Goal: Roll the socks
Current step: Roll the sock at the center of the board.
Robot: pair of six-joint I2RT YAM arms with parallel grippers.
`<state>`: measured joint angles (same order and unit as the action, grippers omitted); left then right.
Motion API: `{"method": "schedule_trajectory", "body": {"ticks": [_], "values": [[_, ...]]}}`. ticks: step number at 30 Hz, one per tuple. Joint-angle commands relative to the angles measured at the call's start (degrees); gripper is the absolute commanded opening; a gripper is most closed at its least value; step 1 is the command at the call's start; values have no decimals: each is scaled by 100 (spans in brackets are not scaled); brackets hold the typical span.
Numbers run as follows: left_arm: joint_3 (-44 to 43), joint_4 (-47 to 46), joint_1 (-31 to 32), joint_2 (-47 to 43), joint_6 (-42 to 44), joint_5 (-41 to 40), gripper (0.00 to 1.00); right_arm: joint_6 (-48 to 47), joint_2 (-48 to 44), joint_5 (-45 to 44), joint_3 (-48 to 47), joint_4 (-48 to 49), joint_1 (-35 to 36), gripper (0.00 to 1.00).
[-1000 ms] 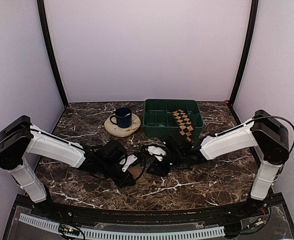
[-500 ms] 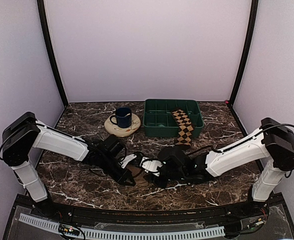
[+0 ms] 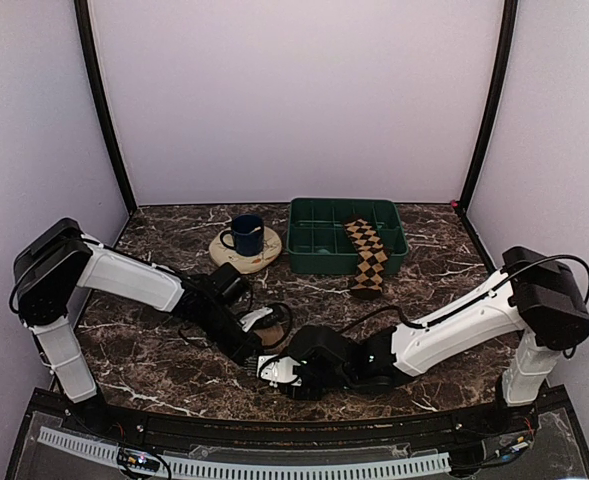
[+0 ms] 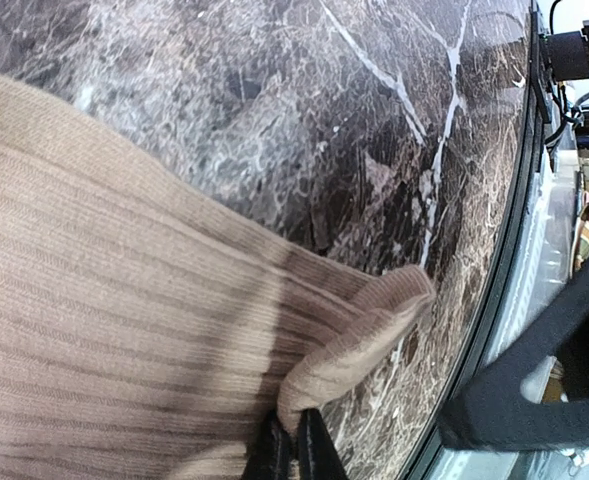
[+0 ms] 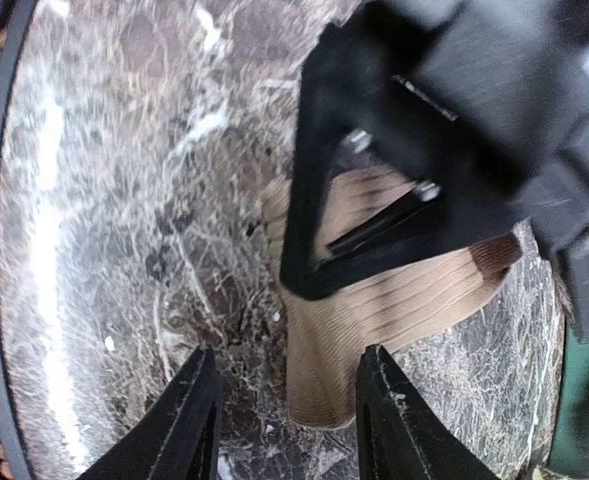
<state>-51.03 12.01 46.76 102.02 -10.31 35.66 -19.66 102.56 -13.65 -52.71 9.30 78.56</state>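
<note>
The tan sock [image 4: 124, 330] lies flat on the marble. My left gripper [image 4: 294, 452] is shut on a folded corner of it near the table's front edge. From above, only a scrap of the tan sock [image 3: 270, 338] shows beside the left gripper [image 3: 254, 350]. My right gripper [image 5: 289, 420] stands open just in front of the tan sock [image 5: 374, 320], low over the table. One fingertip [image 5: 192, 415] is over bare marble and the other is beside the sock's end. The argyle sock [image 3: 366, 255] hangs over the front wall of the green tray [image 3: 319, 240].
A blue mug [image 3: 245, 234] stands on a round pale plate [image 3: 242, 260] at the back, left of the tray. The right gripper [image 3: 272, 370] is close to the table's front edge. The left gripper's black frame [image 5: 424, 150] is just above the right fingers.
My right arm has swung from the table's middle down toward the front edge, and its jaws have opened wider. The left gripper has stayed shut on the tan sock, shifting slightly.
</note>
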Motion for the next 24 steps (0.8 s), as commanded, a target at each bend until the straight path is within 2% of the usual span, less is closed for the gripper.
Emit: {"method": "schedule_trajectory", "body": {"ticks": [1,15,24], "values": [[-15,550,-164,122,179,63,0,-391,234,-209,-197,-137,104,43],[-225,864,-264,356,487,488,0,-1100,705,-671,-393,-70,95,41],[-254,978,-321,420,632,614,0,-1240,888,-411,-599,-376,-163,36]]}}
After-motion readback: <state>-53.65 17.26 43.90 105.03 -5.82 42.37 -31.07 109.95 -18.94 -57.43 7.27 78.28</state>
